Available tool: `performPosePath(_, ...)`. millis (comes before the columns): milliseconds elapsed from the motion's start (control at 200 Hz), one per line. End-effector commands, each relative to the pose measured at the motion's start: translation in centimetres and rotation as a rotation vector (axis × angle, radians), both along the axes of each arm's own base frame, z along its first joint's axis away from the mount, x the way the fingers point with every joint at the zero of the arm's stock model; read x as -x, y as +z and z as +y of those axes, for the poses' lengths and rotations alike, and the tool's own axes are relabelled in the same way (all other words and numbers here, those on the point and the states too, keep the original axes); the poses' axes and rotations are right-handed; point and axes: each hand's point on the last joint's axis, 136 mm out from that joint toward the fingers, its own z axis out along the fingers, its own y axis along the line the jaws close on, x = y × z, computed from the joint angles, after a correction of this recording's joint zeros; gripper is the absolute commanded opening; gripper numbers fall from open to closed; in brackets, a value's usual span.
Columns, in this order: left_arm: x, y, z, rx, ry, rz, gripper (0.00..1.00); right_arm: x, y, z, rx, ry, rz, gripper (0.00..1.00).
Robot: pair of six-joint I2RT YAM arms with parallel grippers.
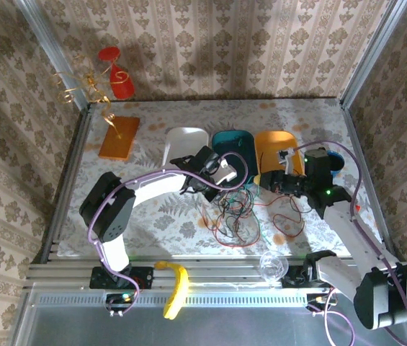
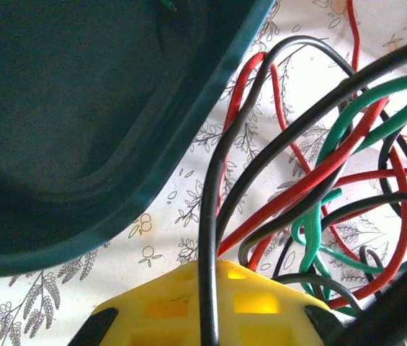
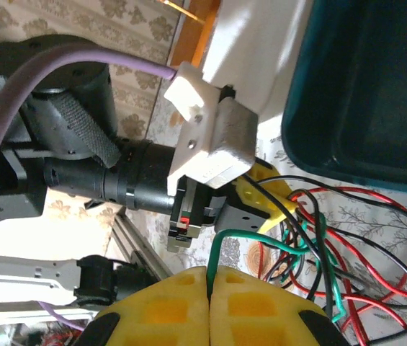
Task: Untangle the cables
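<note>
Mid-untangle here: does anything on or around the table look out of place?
Yes. A banana lies off the cloth, across the metal rail at the near edge. A clear cup sits at the cloth's near edge, close to the tangled cables and the right arm; it might get knocked.

1. Top view: bright, even overhead light with a slightly warm cast. Soft shadows fall on the back wall [image 1: 210,65]. Sharp throughout.
2. Left wrist: table [image 2: 311,72] overexposed, teal tray [image 2: 81,108] murky, nearest cables [image 2: 208,231] blurred.
3. Right wrist: white tray [image 3: 261,43] blown out, left arm [image 3: 59,173] in shadow, right gripper [image 3: 209,277] soft, close to the lens.
</note>
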Motion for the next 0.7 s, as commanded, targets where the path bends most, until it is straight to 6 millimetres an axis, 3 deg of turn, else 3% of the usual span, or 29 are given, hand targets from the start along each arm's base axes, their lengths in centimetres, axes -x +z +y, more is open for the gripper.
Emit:
performPosePath(0,1.3,-1.1,2.1,-0.083,0.002,0.025,0.0,-0.5,2.8,-0.9,-0.081,-0.034,-0.07,0.08)
performPosePath(190,1.9,-2.1,3.8,-0.137,0.016,0.025,0.0,-1.4,3.6,-3.7,-0.087,-0.165,-0.084,0.06)
performPosePath(400,2.4,-2.7,5.1,-0.175,0.029,0.023,0.0,-2.2,2.9,-7.9,-0.061,-0.365,-0.062,0.02)
performPosePath(695,2.2,-2.8,5.7,-0.188,0.048,0.014,0.0,-3.2,3.3,-10.5,-0.051,-0.499,-0.058,0.01)
